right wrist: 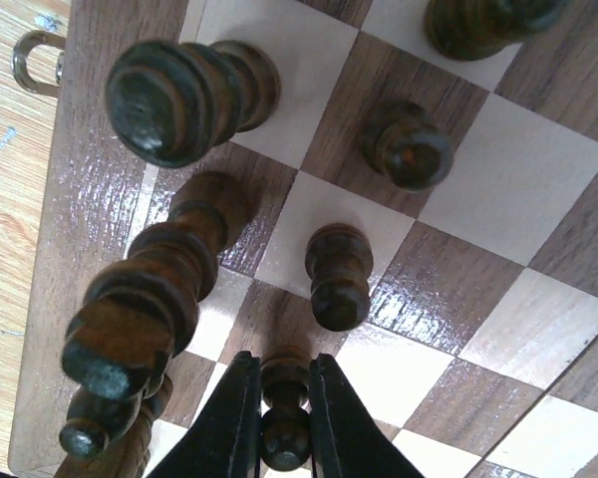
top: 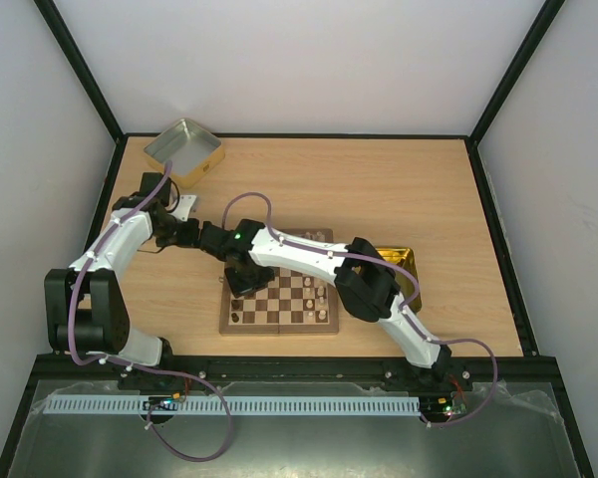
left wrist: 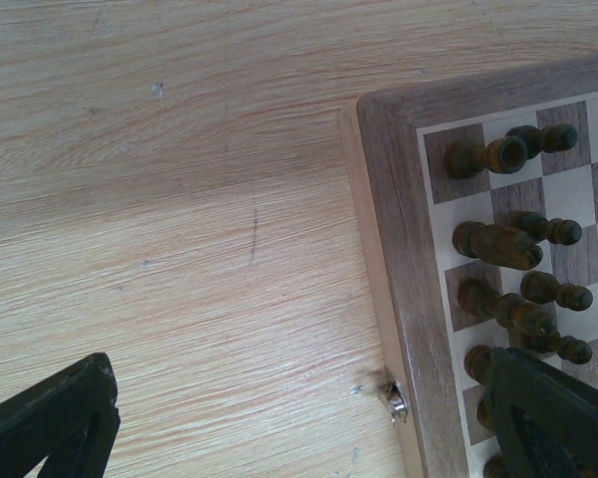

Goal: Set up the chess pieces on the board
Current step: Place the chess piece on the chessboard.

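the board lies flat on the table, close to the near edge and about midway along it. a silver tin is set in the far left corner of the table. a yellow-gold tin is seen just beside the board's right edge, partly hidden by the right arm; whether tin and board touch cannot be told.

the right gripper is reached across the board to its left part. its two fingers are clamped on a dark pawn, which is held upright between them over the second row in from the board's left rim. whether the pawn's base rests on its square or is lifted off it cannot be told. other dark chess pieces are stood upright in two rows along that rim, one to a square. a metal clasp is fixed to the rim's outer side.

the left gripper is held over the table to the left of the board, its jaws spread wide with nothing between them: both fingers are over bare table.

a few pale pieces are seen towards the right half of the board, partly covered by the right arm.
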Available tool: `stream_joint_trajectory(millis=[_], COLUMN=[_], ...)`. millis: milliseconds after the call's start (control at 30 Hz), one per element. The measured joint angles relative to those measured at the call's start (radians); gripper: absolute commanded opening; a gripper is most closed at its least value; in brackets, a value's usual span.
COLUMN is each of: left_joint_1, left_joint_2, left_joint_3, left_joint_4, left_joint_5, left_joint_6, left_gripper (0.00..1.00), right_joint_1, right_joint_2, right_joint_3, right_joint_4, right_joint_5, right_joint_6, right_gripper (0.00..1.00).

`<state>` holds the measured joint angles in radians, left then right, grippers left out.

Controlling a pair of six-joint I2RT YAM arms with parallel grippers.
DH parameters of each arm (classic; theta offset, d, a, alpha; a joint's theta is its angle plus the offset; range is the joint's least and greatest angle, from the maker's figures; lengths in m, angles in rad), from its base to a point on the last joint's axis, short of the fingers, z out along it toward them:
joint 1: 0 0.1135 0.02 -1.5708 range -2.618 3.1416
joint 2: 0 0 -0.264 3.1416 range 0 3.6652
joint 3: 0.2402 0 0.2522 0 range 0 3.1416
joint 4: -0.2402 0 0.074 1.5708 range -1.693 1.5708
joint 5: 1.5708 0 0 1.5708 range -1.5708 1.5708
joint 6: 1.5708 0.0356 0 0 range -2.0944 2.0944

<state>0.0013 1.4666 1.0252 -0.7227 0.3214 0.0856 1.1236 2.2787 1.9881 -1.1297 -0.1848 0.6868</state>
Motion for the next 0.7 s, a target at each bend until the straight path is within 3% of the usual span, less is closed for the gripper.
stream_joint_trajectory(millis=[300,700], left_joint_1=[0.000,0.000], left_joint_2=[0.000,0.000], left_joint_3=[0.000,0.000], left_joint_4=[0.000,0.000], left_joint_5=[0.000,0.001], left_joint_6=[0.000,0.000], left_gripper=[1.00,1.00], right_joint_1=[0.000,-0.012], right_joint_2=[0.002,-0.001], right_joint_3=[0.018,0.016], right_joint_4=[-0.011,-0.011], right_joint_5=[0.000,0.006], right_joint_6=[-0.008,-0.003], right_gripper=[0.20,0.20])
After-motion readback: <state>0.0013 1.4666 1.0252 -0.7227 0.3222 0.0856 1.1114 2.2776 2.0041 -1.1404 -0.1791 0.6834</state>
